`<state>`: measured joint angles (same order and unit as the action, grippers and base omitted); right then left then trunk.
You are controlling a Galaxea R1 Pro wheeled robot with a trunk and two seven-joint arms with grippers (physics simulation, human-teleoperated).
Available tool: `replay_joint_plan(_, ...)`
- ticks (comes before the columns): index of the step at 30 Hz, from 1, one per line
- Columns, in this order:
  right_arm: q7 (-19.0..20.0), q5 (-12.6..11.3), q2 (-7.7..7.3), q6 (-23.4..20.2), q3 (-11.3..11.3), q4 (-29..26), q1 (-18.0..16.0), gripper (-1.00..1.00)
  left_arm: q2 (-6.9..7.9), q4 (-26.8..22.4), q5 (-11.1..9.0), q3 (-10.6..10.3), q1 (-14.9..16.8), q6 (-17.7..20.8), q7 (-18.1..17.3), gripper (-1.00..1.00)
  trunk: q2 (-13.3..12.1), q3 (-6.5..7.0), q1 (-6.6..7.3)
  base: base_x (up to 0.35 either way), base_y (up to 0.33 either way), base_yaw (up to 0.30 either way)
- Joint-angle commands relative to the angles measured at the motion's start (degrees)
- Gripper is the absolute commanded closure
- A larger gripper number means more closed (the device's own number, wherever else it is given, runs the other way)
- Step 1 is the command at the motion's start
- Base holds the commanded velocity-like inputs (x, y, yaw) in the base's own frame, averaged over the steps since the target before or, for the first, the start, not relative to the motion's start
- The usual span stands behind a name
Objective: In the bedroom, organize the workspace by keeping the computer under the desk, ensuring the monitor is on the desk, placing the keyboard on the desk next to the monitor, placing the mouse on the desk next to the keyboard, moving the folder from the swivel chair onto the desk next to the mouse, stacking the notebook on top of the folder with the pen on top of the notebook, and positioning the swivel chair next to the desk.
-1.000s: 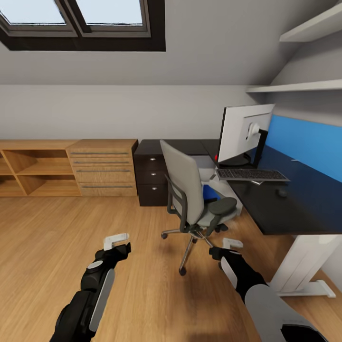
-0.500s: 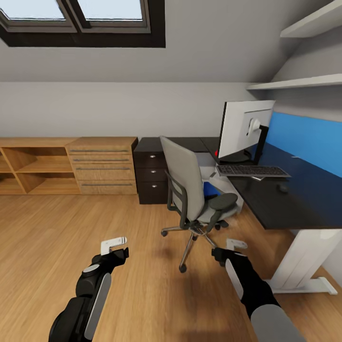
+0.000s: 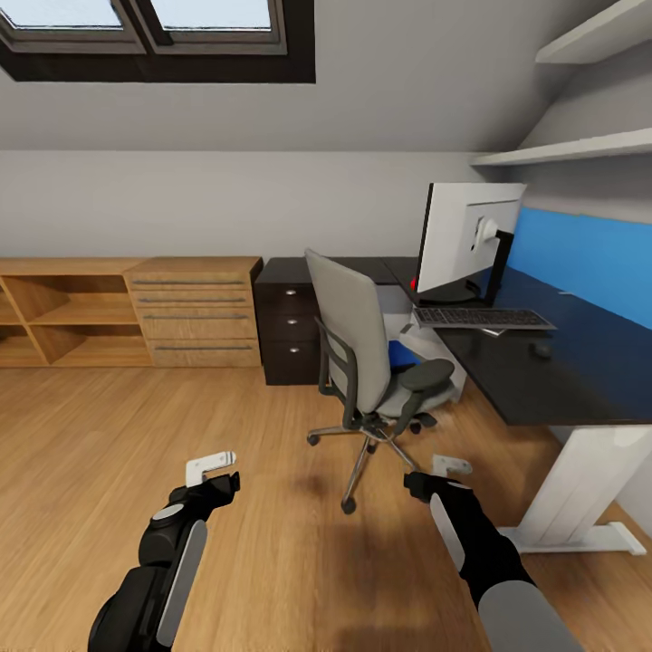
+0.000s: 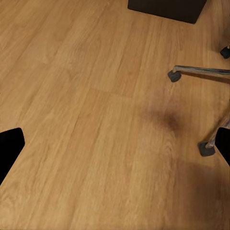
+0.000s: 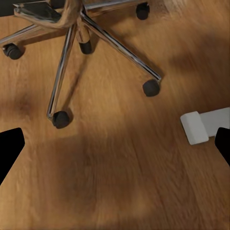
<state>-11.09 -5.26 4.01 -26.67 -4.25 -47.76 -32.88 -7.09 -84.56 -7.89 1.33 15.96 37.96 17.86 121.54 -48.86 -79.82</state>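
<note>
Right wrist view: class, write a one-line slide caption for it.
Chrome five-legged base of the swivel chair on castors over wood floor, with a white desk foot alongside.

The grey swivel chair (image 3: 367,371) stands upright on the wood floor just beside the black-topped bench (image 3: 580,380), its tall back turned toward the room. A bright blue folder (image 3: 401,354) lies on its seat. On the bench, the monitor (image 3: 464,237) stands upright, silver back showing, with the dark keyboard (image 3: 482,318) flat before it.
</note>
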Motion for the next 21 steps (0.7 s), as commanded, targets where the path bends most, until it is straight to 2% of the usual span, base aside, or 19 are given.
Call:
replay_joint_plan(1,-0.35,-0.55,0.03,-0.17,-0.06,-0.1,-0.01,-1.0,-0.06,-0.17,-0.62,0.17,0.04,0.2,0.42,-1.0,0.44,-0.24,-0.22,0.0,0.0,0.0)
replay_joint_plan(15,-0.36,-0.3,-0.04,-0.06,-0.06,-0.08,0.01,-1.0,-0.2,-0.34,-0.64,0.5,0.04,0.27,0.42,-1.0,6.06,-2.76,-3.29,0.0,0.0,0.0)
replay_joint_plan(21,-0.42,-0.28,-0.05,2.65,-0.08,-0.07,0.03,-1.0,-0.21,-0.43,-0.64,0.5,0.02,0.27,0.42,-1.0,8.46,-3.83,-4.61,0.0,0.0,0.0)
